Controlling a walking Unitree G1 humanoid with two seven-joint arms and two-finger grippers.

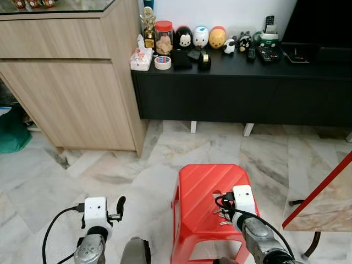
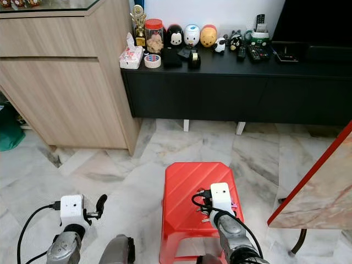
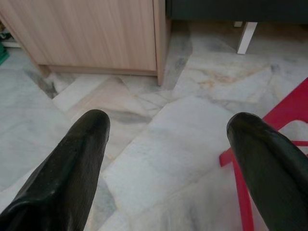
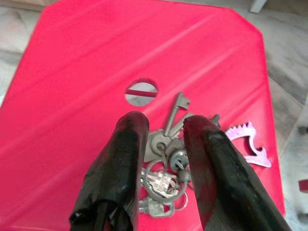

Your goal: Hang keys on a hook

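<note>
My right gripper point(image 4: 161, 132) is down on the red stool point(image 4: 72, 86), its two black fingers point(image 4: 126, 159) set a little apart and straddling the bunch of keys point(image 4: 166, 166), not yet closed on it. A pink toothed tag point(image 4: 248, 142) lies just beside the outer finger (the stool's round hole point(image 4: 141, 92) sits just beyond the tips). My left gripper point(image 3: 166, 144) hangs spread wide over the marble floor point(image 3: 183, 144).
</note>
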